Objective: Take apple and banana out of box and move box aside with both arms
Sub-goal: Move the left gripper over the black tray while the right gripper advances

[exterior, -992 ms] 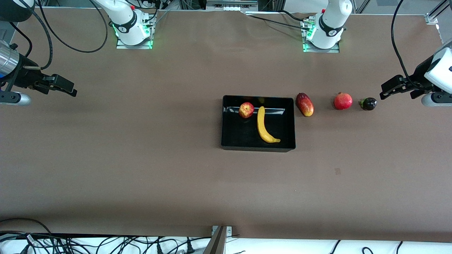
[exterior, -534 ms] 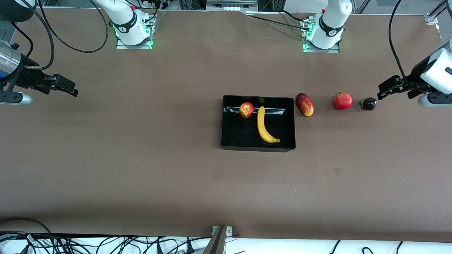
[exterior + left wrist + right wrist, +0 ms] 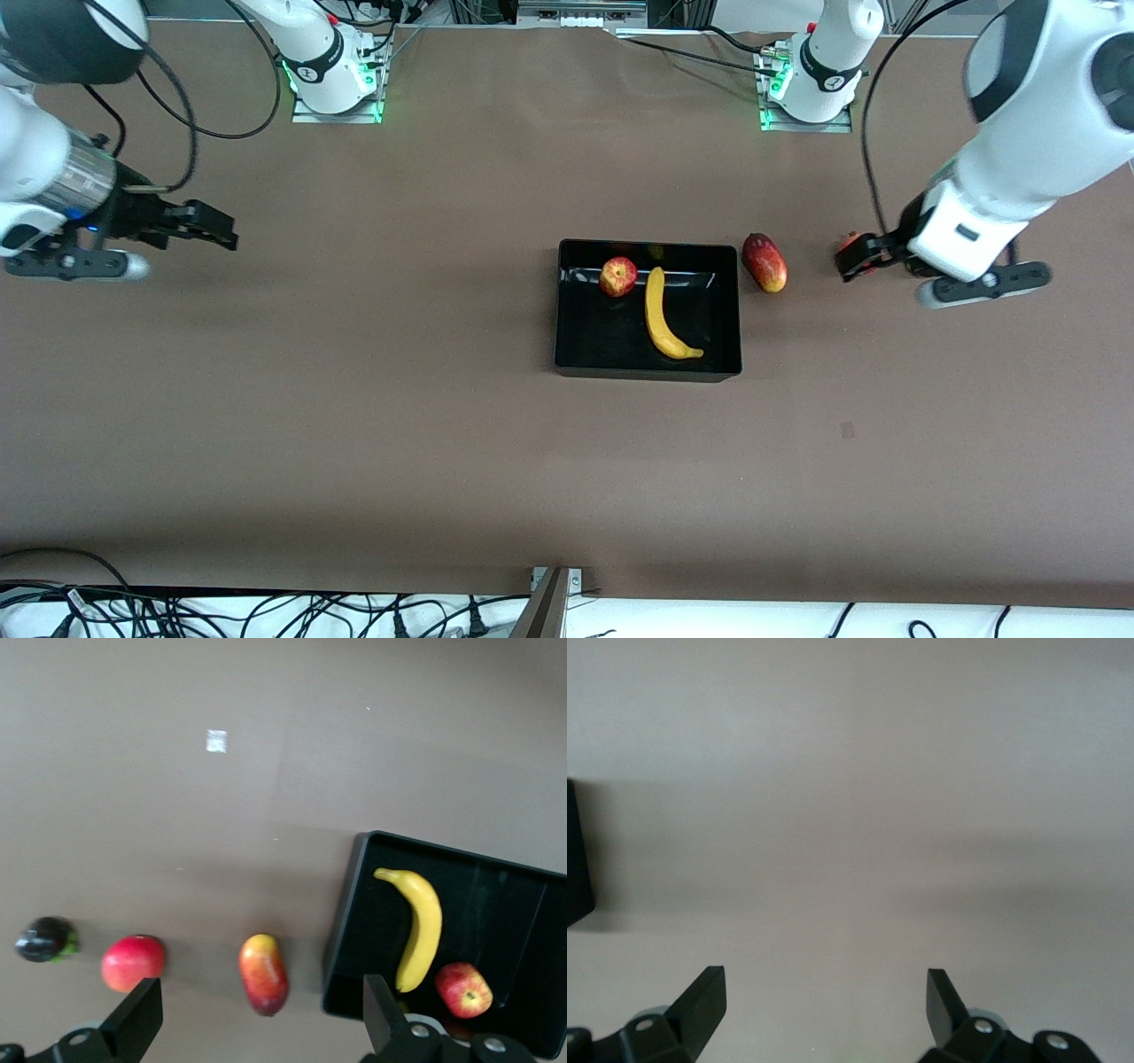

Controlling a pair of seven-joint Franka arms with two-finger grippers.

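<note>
Front view
- Desk (image 3: 354,399): brown surface filling most of the frame.
- Box (image 3: 576,354): glossy black tray, just right of frame centre.
- Apple (image 3: 617,276): in the box, at its upper part.
- Banana (image 3: 660,315): in the box, touching or just beside the apple, running down to the box's lower wall.
- Mango (image 3: 765,262): on the desk just outside the box wall, toward the left arm's end.
- Pomegranate (image 3: 852,239): only a red sliver shows past the left gripper.
- Left gripper (image 3: 858,257): right of frame, over the pomegranate, apart from the box; jaws spread. Arm bent down from the upper right corner, wrist pointing almost straight down at the desk.
- Right gripper (image 3: 213,232): left edge of frame, over bare desk, well apart from the box; jaws spread. Hand pointing almost straight down at the desk.

Left wrist view
- Left gripper fingers (image 3: 137,1019) along the bottom edge, spread, nothing between them.
- Box (image 3: 345,930) at lower right, holding banana (image 3: 421,926) and apple (image 3: 464,989).
- Mango (image 3: 264,974), pomegranate (image 3: 133,962) and a small dark fruit (image 3: 42,939) in a row along the lower left.

Right wrist view
- Right gripper fingers (image 3: 704,1001) at the bottom edge, spread, bare desk between them.
- Box corner (image 3: 578,859) at the left edge.
</note>
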